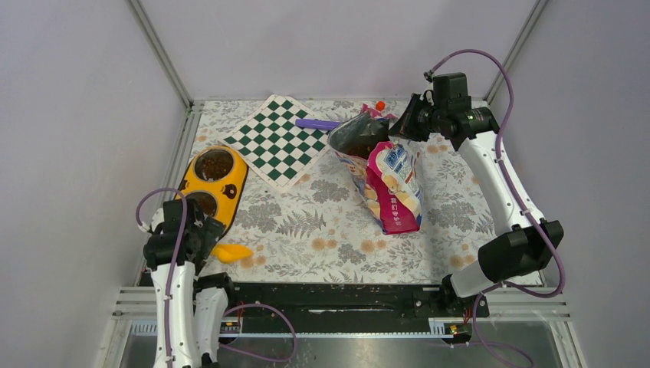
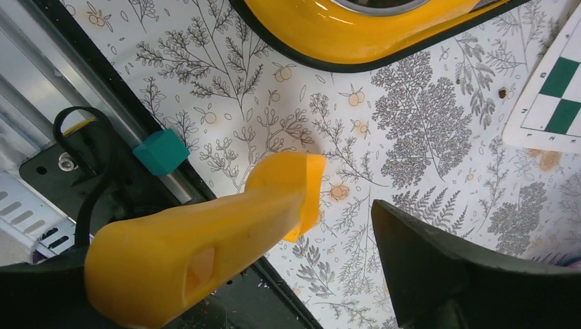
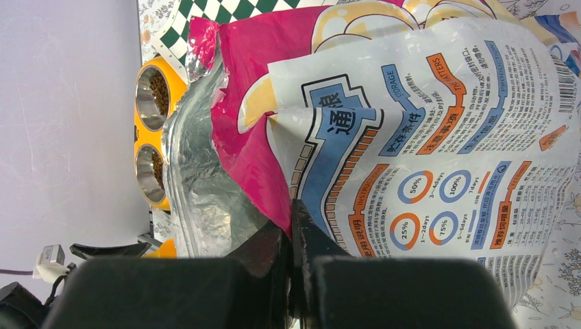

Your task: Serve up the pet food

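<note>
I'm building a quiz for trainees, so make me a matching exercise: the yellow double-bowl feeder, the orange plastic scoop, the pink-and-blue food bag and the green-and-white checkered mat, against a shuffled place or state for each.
Things:
1. yellow double-bowl feeder
2. orange plastic scoop
3. glossy pink-and-blue pet food bag
4. green-and-white checkered mat

Places or states:
A. pinched at its open top in the shut jaws of the right gripper
B. spread flat on the far part of the floral cloth
C. kibble in both bowls
D. carried on a finger of the left gripper above that cloth near the feeder

Pairs: 1-C, 2-D, 3-A, 4-B.
</note>
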Robot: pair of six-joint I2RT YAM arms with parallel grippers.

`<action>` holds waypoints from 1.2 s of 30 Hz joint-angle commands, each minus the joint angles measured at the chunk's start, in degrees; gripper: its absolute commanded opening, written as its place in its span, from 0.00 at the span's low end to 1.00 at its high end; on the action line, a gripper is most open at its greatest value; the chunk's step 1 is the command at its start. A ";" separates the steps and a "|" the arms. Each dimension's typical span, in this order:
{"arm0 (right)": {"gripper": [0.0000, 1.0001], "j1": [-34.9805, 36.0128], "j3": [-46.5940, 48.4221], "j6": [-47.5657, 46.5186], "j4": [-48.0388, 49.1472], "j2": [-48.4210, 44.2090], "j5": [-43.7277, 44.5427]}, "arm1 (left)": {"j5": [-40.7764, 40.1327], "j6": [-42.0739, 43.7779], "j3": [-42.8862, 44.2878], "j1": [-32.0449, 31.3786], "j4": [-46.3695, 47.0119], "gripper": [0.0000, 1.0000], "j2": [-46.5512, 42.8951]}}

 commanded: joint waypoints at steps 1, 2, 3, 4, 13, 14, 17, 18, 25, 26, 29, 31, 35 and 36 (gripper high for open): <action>0.00 -0.11 -0.20 -0.36 -2.19 -0.43 -1.45 | 2.74 1.94 1.19 0.27 2.82 0.93 2.82; 0.00 -0.11 -0.22 -0.36 -2.21 -0.44 -1.42 | 4.55 2.83 0.98 0.23 3.97 0.93 3.60; 0.00 -0.18 -0.20 -0.40 -2.16 -0.40 -1.41 | 7.37 4.18 0.85 0.26 5.66 0.93 4.16; 0.00 -0.12 -0.20 -0.40 -2.14 -0.43 -1.32 | 10.87 5.92 0.75 0.23 7.30 0.92 4.77; 0.00 -0.11 -0.58 -0.50 -1.54 -0.53 -1.22 | 15.12 13.32 4.68 0.27 8.01 0.99 8.70; 0.00 -0.12 -0.60 -0.53 -1.53 -0.47 -1.18 | 14.03 13.73 5.09 0.27 7.64 0.99 8.84; 0.00 -0.11 -0.46 -0.58 -1.54 -0.56 -1.07 | 12.94 13.86 5.83 0.28 6.66 0.99 9.48; 0.00 -0.11 -0.46 -0.58 -1.59 -0.54 -1.01 | 13.44 13.83 6.09 0.28 6.48 0.99 9.67; 0.00 -0.11 -0.67 -0.90 -1.52 -0.72 -0.91 | 27.97 18.24 6.60 0.27 11.23 0.99 9.53; 0.00 -0.11 -0.76 -0.89 -1.48 -0.67 -0.92 | 29.56 18.58 6.05 0.22 12.48 0.99 8.98; 0.00 -0.11 -1.56 -0.78 -0.63 -0.95 -1.21 | 32.17 19.73 4.85 0.20 15.90 0.99 6.55; 0.00 -0.12 -1.69 -0.71 -0.50 -0.99 -1.33 | 32.64 20.58 4.44 0.14 17.58 0.99 4.87; 0.00 -0.11 -1.73 -0.76 -0.47 -0.95 -1.38 | 32.72 22.22 4.06 -0.12 19.66 0.99 1.87; 0.00 -0.11 -1.69 -0.78 -0.47 -0.97 -1.34 | 31.82 22.28 4.07 -0.20 19.43 0.99 1.58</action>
